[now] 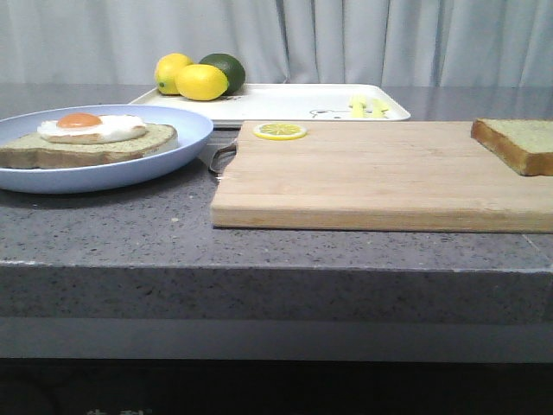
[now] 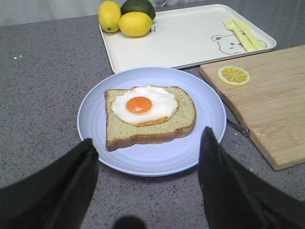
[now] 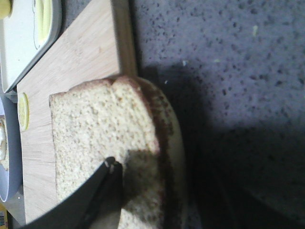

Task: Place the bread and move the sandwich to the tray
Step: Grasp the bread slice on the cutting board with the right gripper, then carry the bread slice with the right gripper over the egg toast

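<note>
Front view: we saw bread (image 1: 518,143) flat at right end of cutting board (image 1: 380,177). Egg-topped slice (image 1: 91,143) lay on blue plate (image 1: 104,164), left of board. Tray (image 1: 285,102) behind both, holding lemons (image 1: 192,78) and lime (image 1: 226,67). Left gripper (image 2: 147,186) hovered near plate, jaws spread wide. Right gripper (image 3: 102,191) above bread, one finger visible; jaw state we could not tell.

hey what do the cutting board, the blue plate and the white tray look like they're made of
Cutting board: light wood, matte, with visible grain and joined strips. Plate: smooth pale blue with faint rim ridges and a soft sheen, probably plastic or glazed ceramic. Tray: smooth white with a printed bear, likely plastic or melamine.
</note>
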Controlling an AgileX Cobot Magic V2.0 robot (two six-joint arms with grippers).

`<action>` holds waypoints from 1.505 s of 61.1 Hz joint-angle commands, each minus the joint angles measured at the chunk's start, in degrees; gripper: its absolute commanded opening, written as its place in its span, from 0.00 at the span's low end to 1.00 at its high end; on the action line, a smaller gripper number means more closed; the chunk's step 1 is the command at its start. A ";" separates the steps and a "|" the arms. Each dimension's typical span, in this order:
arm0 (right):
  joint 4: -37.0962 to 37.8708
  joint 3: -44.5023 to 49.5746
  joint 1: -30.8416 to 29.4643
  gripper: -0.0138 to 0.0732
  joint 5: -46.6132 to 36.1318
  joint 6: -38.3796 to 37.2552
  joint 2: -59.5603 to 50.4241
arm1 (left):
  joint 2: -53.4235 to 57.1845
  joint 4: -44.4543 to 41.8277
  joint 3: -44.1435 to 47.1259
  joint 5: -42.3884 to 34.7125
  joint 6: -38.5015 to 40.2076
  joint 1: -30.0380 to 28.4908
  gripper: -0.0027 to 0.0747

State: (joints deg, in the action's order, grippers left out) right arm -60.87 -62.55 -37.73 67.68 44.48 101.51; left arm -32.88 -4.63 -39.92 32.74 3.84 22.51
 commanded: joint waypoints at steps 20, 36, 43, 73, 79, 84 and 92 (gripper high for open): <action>-3.82 -1.73 1.25 0.32 5.65 1.59 -2.31 | -0.44 -0.39 -1.63 -4.38 -0.07 0.49 0.60; -9.90 -1.73 1.25 0.26 8.80 2.31 -4.37 | -0.44 -0.87 -1.63 -4.38 -0.07 0.49 0.60; -12.99 -1.73 1.87 0.26 8.80 2.31 -7.49 | -0.44 -0.87 -1.63 -4.38 -0.07 0.49 0.60; -31.92 -1.73 18.92 0.26 8.08 2.25 -16.59 | -0.44 -0.87 -1.63 -4.84 -0.07 0.49 0.60; -35.42 -1.73 26.71 0.26 4.03 2.25 -16.59 | -0.44 -0.87 -1.63 -4.84 -0.07 0.49 0.60; -38.41 -1.73 34.12 0.26 -2.79 2.25 -16.59 | -0.44 -0.87 -1.59 -4.84 -0.07 0.49 0.60; -44.10 -1.73 46.46 0.26 -16.84 2.31 -16.51 | -0.44 -0.87 -1.59 -4.84 -0.07 0.49 0.60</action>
State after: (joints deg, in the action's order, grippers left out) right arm -96.42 -62.55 2.42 57.74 45.83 87.28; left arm -32.88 -5.29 -39.92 32.74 3.84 22.51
